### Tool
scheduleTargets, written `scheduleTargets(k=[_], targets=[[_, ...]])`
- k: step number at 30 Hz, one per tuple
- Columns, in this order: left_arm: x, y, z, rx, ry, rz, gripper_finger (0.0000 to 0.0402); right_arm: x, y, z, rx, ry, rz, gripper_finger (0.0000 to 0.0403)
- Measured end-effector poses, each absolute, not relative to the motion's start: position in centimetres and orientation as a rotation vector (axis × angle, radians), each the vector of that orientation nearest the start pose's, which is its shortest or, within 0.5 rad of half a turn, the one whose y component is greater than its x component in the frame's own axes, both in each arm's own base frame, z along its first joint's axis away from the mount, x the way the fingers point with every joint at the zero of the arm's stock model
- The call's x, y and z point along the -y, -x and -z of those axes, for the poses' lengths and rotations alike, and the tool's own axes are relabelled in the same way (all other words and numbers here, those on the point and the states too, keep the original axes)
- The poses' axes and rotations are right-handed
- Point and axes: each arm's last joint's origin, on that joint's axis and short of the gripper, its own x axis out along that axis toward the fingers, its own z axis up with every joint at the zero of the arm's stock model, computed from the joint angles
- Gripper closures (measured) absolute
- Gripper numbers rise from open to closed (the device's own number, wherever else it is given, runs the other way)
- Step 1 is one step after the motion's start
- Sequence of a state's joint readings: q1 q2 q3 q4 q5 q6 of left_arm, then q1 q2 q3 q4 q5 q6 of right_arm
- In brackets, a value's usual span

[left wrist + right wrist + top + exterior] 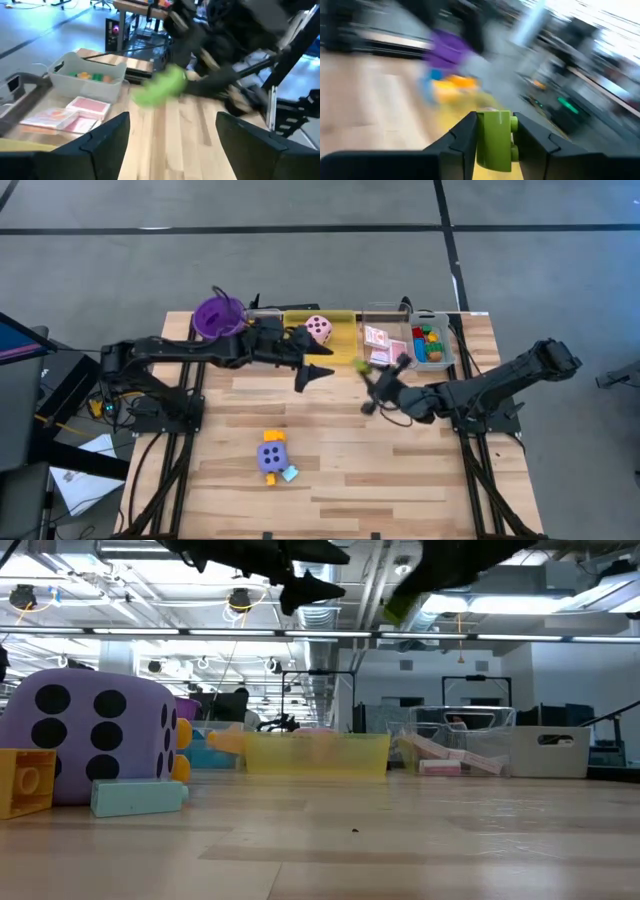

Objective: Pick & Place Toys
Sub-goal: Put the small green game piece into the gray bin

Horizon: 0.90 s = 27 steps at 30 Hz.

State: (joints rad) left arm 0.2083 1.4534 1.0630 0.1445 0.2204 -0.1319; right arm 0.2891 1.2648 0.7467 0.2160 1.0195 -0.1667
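no readable text, labels, brands or numbers, only dots on dice

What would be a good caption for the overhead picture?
Right gripper carries a green block above the table, while the open left gripper hovers nearby.

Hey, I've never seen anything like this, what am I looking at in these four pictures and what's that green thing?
It is a robot with two dark arms at a wooden table. One picture looks straight down, one looks level across the tabletop, and two come from cameras on the wrists. The right gripper is shut on a green building block, lifted above the table. The left gripper is open and empty, near the yellow tray that holds a pink die. A clear tray holds pink playing cards and a gray bin holds colored blocks. A purple die sits near the front, and a purple cup stands at the back.
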Motion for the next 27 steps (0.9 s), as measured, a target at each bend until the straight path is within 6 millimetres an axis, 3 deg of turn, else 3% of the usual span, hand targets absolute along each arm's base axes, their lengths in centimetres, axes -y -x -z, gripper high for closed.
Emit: scheduleTargets(k=[7, 15, 21, 27], targets=[[-7.8, -30.1, -31.6, -0.296, 0.130, -0.056, 0.0113, -2.5, -24.6, -24.8, -0.287, 0.220, 1.136, 0.0305], [-9.0, -29.0, -31.2, -0.371, 0.153, -0.101, 0.0112, 0.9, -22.6, -22.8, -0.275, 0.072, 1.345, 0.0300], [-9.0, -28.4, -30.1, -0.500, 0.191, -0.110, 0.0112, 4.1, -18.8, -21.1, -0.439, -0.089, 1.535, 0.0299], [-8.7, -27.8, -28.8, -0.617, 0.229, -0.110, 0.0112, 4.4, -16.5, -21.3, -0.450, -0.198, 1.647, 0.0293]])
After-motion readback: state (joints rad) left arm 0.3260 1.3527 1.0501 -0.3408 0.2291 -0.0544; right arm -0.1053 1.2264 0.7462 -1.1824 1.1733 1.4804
